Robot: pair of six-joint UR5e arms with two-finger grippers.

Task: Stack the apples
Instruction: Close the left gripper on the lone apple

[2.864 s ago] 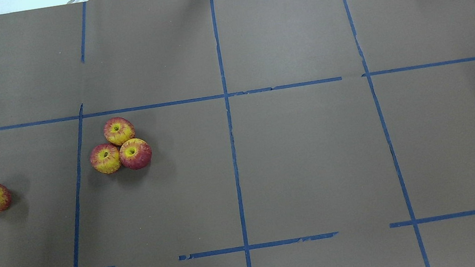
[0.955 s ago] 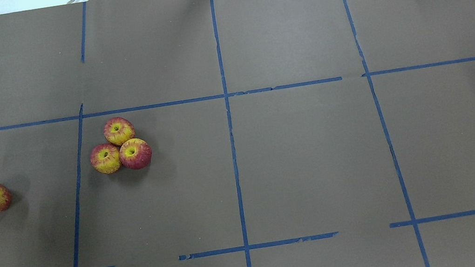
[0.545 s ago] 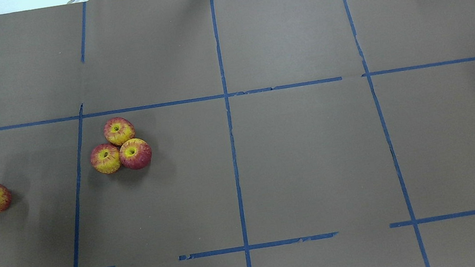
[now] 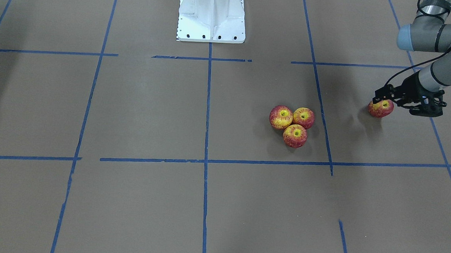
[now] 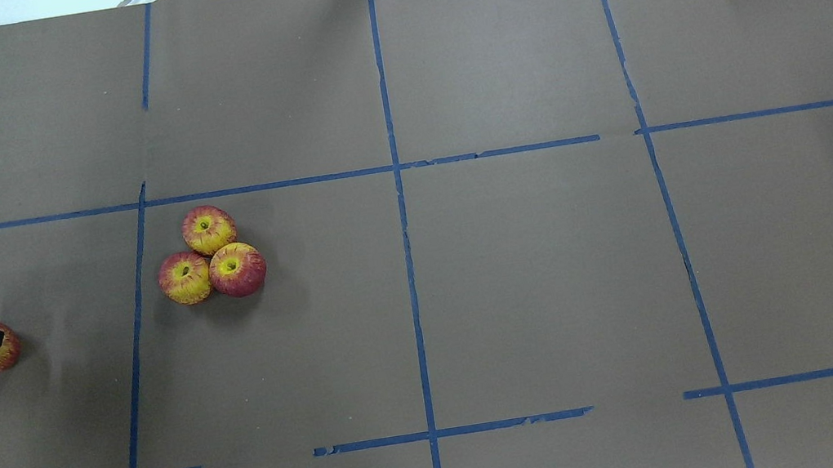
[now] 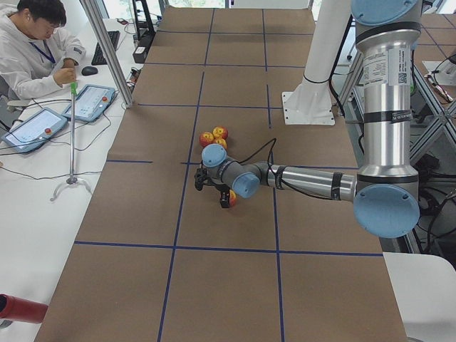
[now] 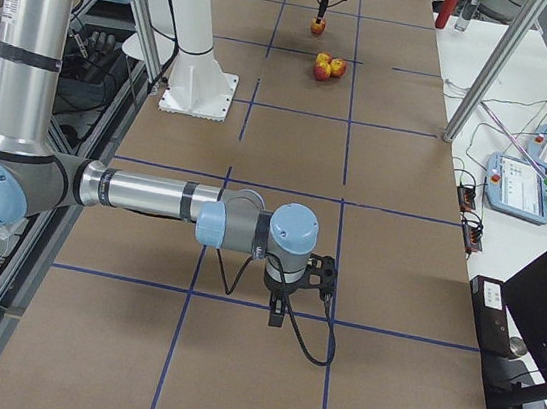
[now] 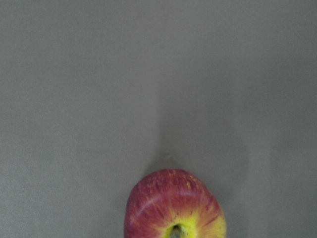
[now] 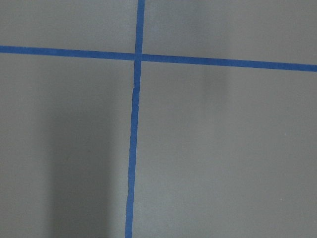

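1. Exterior front-facing: the lone apple (image 4: 381, 108) sits on the brown table (image 4: 133, 110) at the view's right, which is the robot's left, with its stem dimple up. The left gripper (image 4: 423, 109) hangs above it, drawn toward the side away from the cluster of 3 apples (image 4: 295, 126). Its black fingers overlap the apple's top. I cannot tell whether the jaws stand apart or closed.
2. Overhead exterior: only the camera block and a sliver of the left gripper show at the left edge, over the lone apple. The cluster lies well apart, toward the table's middle, its 3 apples touching.
3. Exterior left: the near arm stretches low across the table with its wrist bent down at the lone apple, which the wrist partly hides.
4. Exterior right: the far gripper points straight down and seems centred over the apple, though it is too small here to be sure. The right gripper (image 7: 280, 306) hangs at the near end, well apart from all 4 apples, and I cannot tell whether its jaws are apart.
5. Left wrist-mounted: the apple fills the bottom middle, dimple up, and no fingers show. It is round, with no long axis to line up on.
6. Right wrist-mounted: only a blue tape cross (image 9: 137, 56) on brown paper.
7. Judgement: the left arm is far nearer, so the coming move is a short drop straight down.
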